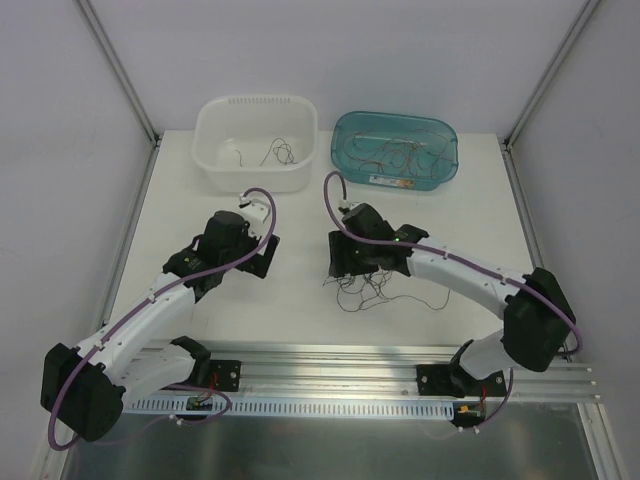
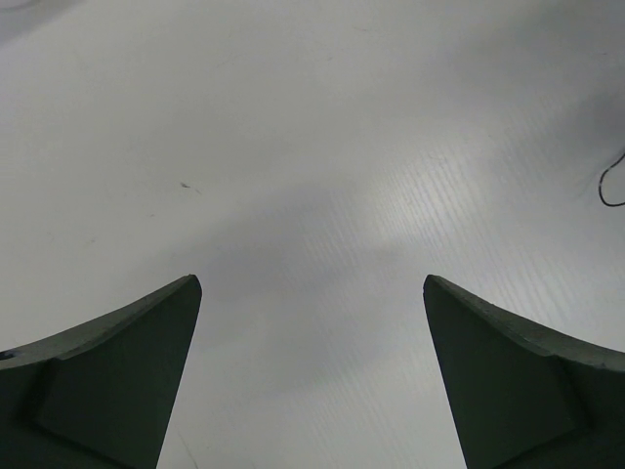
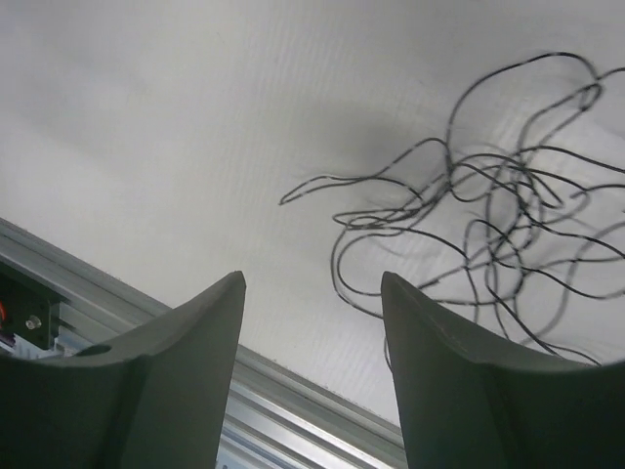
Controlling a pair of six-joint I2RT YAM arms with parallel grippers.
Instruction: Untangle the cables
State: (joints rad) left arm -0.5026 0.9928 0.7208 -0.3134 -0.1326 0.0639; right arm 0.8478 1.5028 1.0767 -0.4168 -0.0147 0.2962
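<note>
**Loose tangle on the table, both grippers empty**

The main knot of cables fills the right half of the right wrist view: thin dark strands looping over each other many times, with one free end trailing out to the left. In the top view it lies on the table at centre, just below the right gripper. More cables sit at the top of that view, a few in the white tub and a larger bunch in the teal tub.

The right gripper hangs over the knot's left edge, close to the rail. Its fingers are parted by a moderate gap and hold nothing; one loop shows in the gap, but it appears to lie on the table below. The left gripper is spread wide over bare table, also empty, with only a stray curl of cable at the right edge of its view.

These strands are probably almost weightless, limp and springy, so they will likely curl back, snag on each other and drag the whole knot when one is pulled. They are far thinner than the fingers, so a grip may slip unless the jaws close fully and squarely. The free end at the left, or an outer loop standing clear of the mass, looks like the best place to pinch, while the other gripper pins the rest.
</note>
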